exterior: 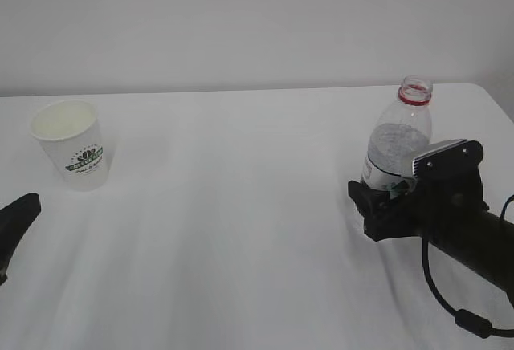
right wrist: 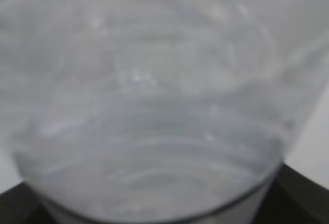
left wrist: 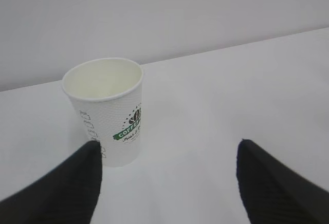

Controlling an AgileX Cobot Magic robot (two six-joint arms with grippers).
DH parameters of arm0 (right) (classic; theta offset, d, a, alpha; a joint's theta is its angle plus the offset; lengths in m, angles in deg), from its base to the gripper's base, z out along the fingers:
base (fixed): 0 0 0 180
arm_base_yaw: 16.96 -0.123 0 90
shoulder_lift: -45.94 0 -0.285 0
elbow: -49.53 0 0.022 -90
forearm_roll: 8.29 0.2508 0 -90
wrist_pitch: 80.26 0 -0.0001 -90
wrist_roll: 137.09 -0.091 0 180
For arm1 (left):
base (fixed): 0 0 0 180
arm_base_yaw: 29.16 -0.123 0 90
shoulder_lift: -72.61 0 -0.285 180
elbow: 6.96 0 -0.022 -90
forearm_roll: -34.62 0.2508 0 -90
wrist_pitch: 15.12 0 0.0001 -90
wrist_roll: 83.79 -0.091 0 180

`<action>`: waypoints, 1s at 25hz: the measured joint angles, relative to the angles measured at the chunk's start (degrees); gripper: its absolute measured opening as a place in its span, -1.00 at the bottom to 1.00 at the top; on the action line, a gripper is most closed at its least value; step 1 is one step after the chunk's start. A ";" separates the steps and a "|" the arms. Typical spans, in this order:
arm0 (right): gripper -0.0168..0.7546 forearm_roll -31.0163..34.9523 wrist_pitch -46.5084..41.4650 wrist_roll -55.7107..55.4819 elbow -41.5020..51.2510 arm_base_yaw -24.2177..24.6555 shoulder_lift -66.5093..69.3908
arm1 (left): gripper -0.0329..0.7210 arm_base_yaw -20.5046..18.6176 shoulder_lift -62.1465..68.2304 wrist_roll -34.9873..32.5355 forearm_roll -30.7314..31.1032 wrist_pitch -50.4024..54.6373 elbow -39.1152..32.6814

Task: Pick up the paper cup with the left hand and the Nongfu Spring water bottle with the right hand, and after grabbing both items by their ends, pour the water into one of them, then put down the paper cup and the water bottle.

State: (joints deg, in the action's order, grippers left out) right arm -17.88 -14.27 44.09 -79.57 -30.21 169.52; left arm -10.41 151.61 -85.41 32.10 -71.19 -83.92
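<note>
Exterior view: the white desk (exterior: 241,229) takes up nearly everything, running back to a pale wall, its far edge a soft line across the room. Next in bulk is the right hand (exterior: 377,205), a black robot arm with a grey box-shaped camera module on top and a black cable looping off toward the desk's near right corner. It reaches in from that corner, and its claw sits around the lower body of the Nongfu Spring water bottle (exterior: 399,137), a clear ribbed plastic bottle with a red neck ring and no cap, standing upright toward the right edge of the desk. Its label is mostly hidden behind the arm. From here I cannot tell whether the fingers are pressing the bottle or merely flanking it. In the right wrist view the bottle's body (right wrist: 154,100) fills the frame, blurred, with dark finger pads at both lower corners; again contact cannot be judged.

The paper cup (exterior: 71,143), small, white and tapered with a green round logo and a cream inside, stands upright near the far left part of the desk, well apart from the bottle. The left hand (exterior: 18,213) shows only as a black tip at the left edge, short of the cup. In the left wrist view its fingers (left wrist: 67,183) are spread wide, holding nothing, the cup (left wrist: 108,111) ahead near the left one.
</note>
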 joint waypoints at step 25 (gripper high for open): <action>0.40 -0.14 0.00 -0.09 -0.42 0.00 0.00 | 0.63 0.00 0.00 0.00 1.33 -0.86 0.00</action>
State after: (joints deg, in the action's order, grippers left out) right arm -18.02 -14.27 44.01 -79.99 -30.21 169.52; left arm -10.41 151.61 -85.41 33.42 -72.04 -83.92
